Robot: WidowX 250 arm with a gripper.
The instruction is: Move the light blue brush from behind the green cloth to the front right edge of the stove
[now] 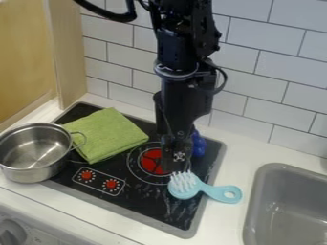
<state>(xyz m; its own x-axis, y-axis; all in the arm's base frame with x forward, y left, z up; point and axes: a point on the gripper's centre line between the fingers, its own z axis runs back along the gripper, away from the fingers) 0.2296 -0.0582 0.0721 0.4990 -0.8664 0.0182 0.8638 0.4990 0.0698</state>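
The black gripper [174, 165] hangs down over the right part of the black stovetop, just above and behind the bristles of a light blue brush [184, 185]. The brush lies bristles up near the stove's right edge, its looped handle pointing right over the white counter. Whether gripper and bristles touch, I cannot tell. Partly hidden behind the gripper is a dark blue object [199, 145]. A folded green cloth [106, 134] lies at the stove's back left.
A steel pot [28, 165] stands at the left, over the stove's edge. The grey sink [287, 210] is at the right. Behind rises a white tiled wall [256, 86], with a wooden panel [67, 52] at the left.
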